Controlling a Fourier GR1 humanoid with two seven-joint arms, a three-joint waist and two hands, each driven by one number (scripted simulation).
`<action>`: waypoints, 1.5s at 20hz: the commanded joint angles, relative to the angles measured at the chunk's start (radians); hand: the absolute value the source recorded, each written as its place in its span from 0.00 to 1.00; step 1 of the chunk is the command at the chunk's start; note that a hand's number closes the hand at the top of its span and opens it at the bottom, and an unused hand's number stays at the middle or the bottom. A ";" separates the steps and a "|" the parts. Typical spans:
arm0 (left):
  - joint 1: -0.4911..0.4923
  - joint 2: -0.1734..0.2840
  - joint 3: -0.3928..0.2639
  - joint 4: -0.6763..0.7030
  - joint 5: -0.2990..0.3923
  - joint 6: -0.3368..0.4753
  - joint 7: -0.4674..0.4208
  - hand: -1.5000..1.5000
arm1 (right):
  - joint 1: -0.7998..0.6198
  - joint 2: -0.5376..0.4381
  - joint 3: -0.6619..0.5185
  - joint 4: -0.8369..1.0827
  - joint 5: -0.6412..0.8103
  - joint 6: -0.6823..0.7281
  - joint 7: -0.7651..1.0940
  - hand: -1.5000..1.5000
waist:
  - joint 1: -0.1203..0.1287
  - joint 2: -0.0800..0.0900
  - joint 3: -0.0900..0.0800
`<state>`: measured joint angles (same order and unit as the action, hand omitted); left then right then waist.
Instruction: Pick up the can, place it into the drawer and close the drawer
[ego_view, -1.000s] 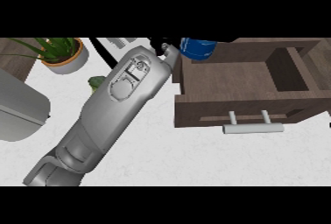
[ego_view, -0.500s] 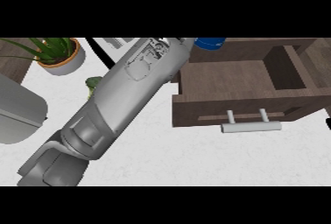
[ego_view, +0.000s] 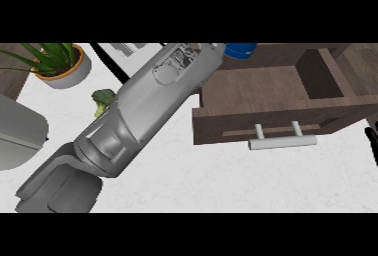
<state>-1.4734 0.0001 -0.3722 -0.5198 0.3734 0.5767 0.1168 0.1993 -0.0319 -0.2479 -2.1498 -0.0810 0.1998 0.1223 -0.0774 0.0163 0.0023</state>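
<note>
Can (ego_view: 240, 49) at top edge, above open drawer (ego_view: 255, 92). Left forearm (ego_view: 140, 120) reaches there; its hand is hidden, grip cannot be told. Likely light, rigid, slick; best held round its side.

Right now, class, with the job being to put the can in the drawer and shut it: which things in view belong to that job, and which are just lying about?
Belong to the job:
blue can, at the top edge
open drawer
drawer handle

Just lying about:
potted plant
broccoli
grey appliance at the left edge
</note>
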 joint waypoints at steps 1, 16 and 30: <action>0.019 0.000 -0.075 0.027 0.055 0.014 -0.037 1.00 | -0.042 0.014 0.027 0.079 0.059 -0.017 -0.043 0.00 | -0.001 0.003 0.000; 0.038 0.000 -0.189 0.150 0.104 0.055 -0.165 1.00 | -0.100 -0.024 0.003 0.018 -0.002 -0.018 0.047 0.00 | -0.033 0.014 0.000; 0.046 0.000 -0.240 0.184 0.162 0.165 -0.199 0.00 | -0.084 -0.032 0.016 0.015 0.002 0.008 0.027 0.00 | -0.057 0.017 0.000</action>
<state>-1.4280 0.0002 -0.6130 -0.3469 0.5209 0.7265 -0.0514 0.0968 -0.0630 -0.2389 -2.1219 -0.0774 0.1950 0.1520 -0.1303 0.0329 0.0025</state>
